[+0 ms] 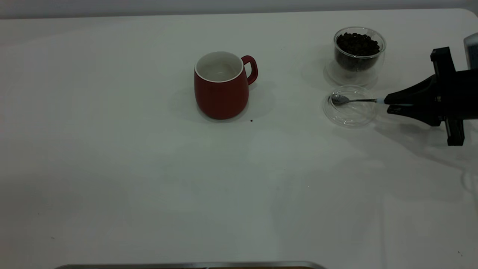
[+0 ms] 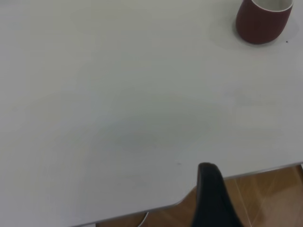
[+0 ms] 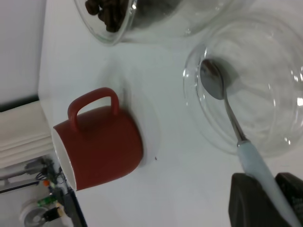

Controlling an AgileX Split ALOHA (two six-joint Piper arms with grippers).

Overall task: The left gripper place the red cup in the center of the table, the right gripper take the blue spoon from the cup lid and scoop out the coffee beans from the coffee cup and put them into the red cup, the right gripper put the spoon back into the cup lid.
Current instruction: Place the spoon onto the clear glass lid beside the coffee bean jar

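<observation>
Right end effector point(image 1: 388, 104) pinches the spoon point(image 1: 354, 100) by its blue handle — bowl resting in the lid point(image 1: 351, 105), just before the bean-filled glass cup point(image 1: 359, 50). Mug point(image 1: 222, 85) stands mid-bench point(image 1: 149, 179). Left end effector point(image 2: 214, 198) — open.

Mug point(image 1: 221, 93) showing dark red w/ white inside; beans point(image 1: 357, 43) nearly black; spoon point(image 1: 354, 100) silver w/ pale-blue handle; table point(image 1: 149, 179) plain white.
</observation>
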